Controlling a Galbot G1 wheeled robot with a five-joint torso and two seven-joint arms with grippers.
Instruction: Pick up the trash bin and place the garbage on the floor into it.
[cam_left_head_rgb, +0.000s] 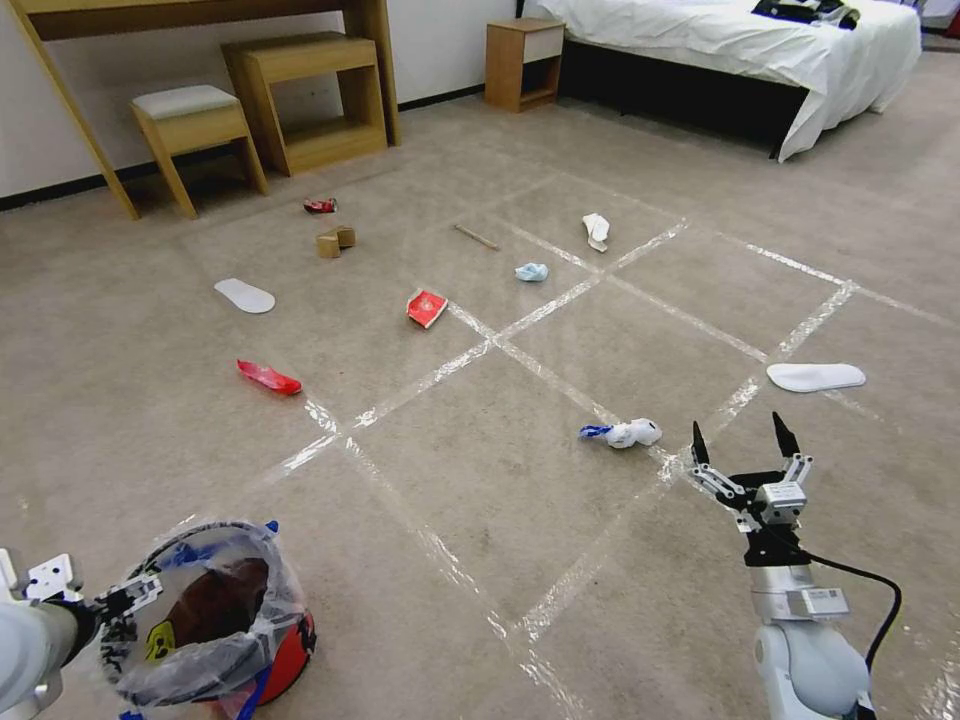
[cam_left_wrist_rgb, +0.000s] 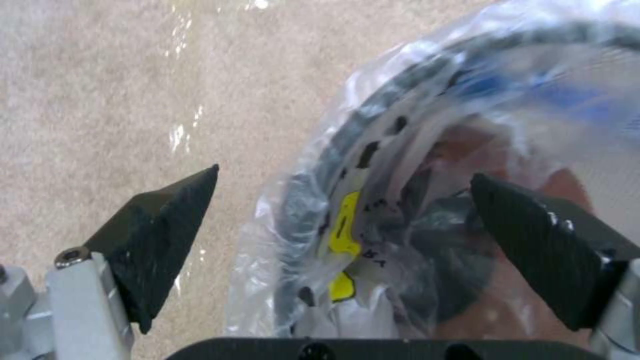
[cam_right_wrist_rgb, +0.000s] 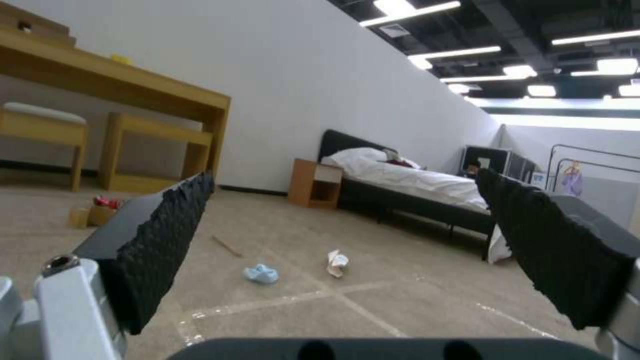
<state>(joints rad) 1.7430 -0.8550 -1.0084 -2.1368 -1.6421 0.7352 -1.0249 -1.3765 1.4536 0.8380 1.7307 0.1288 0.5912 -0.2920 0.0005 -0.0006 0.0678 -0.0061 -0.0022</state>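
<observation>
Here the trash bin (cam_left_head_rgb: 215, 625) sits near-left on the floor (cam_left_head_rgb: 480, 500), my left pincer (cam_left_wrist_rgb: 343, 210) spread wide astride its rim, gripping nothing. I judge it light, its bag slippery, so I'd clamp the stiff rim. My right pincer (cam_left_head_rgb: 745, 445) hangs open and empty, near-right.

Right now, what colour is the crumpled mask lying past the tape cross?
Pale blue. The mask shows best in the right wrist view, beside the tape line.
</observation>
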